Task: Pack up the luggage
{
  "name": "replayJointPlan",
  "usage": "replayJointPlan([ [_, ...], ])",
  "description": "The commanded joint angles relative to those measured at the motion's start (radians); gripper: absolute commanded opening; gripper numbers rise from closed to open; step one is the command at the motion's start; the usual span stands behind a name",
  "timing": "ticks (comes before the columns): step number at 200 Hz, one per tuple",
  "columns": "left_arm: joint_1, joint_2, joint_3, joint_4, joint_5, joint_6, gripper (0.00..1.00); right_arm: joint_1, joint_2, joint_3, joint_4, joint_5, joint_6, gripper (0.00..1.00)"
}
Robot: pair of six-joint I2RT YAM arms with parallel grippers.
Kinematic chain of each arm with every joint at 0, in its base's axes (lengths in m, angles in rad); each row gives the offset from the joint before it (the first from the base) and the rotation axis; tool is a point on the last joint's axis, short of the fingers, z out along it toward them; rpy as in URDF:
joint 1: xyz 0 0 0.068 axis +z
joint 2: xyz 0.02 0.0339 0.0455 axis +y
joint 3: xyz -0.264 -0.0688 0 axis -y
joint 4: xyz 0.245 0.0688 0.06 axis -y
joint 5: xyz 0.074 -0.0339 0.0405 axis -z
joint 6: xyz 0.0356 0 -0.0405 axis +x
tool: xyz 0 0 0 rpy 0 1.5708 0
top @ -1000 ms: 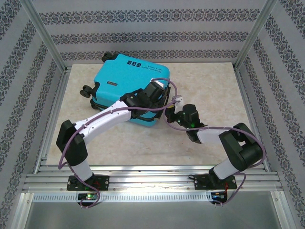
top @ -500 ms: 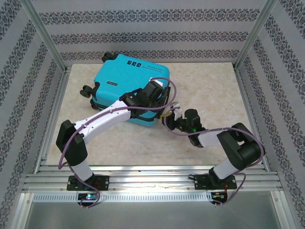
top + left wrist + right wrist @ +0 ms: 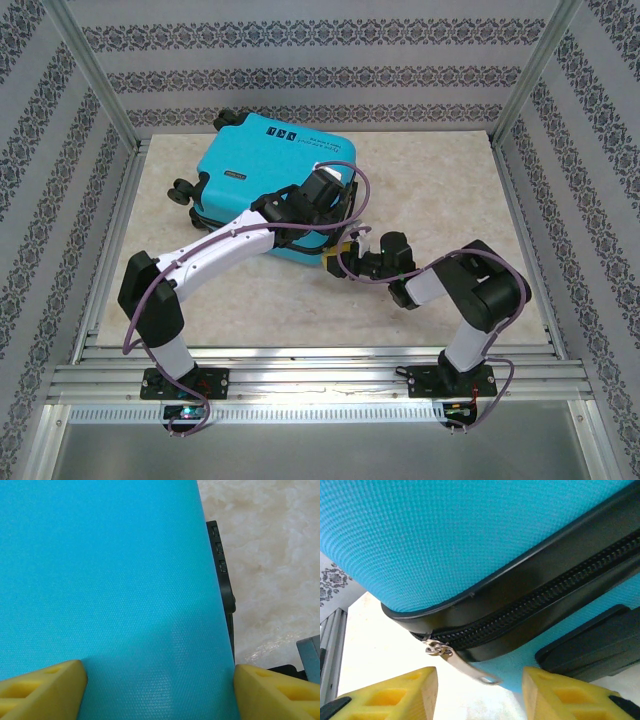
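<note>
Now the pale, marbled counter [image 3: 430, 170] carries the turquoise luggage [image 3: 250, 180], shut, at its far left. Its hard shell looks bumpy. The left claw [image 3: 160, 690], jaws apart, rests on top. The right claw [image 3: 477, 692], jaws apart, frames the thin metal zipper pull [image 3: 467, 669]; zipping seems underway, so pinch it next.

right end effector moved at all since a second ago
Yes. In the top view the right end effector has slid toward the near edge and leftward, from the right side of the luggage to its near right corner.
</note>
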Motion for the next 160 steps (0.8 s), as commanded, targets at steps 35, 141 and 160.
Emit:
replayJointPlan([
  [35,0.049,0.082,-0.032,-0.260,0.023,-0.051,0.77,0.012,0.030,0.057,0.071,-0.064,0.026,0.49],
  [141,0.047,0.089,-0.020,-0.259,0.046,-0.052,0.76,0.015,0.079,0.089,0.163,-0.184,0.150,0.48],
  [160,0.047,0.089,-0.018,-0.257,0.049,-0.052,0.76,0.015,0.099,0.098,0.183,-0.194,0.168,0.48],
])
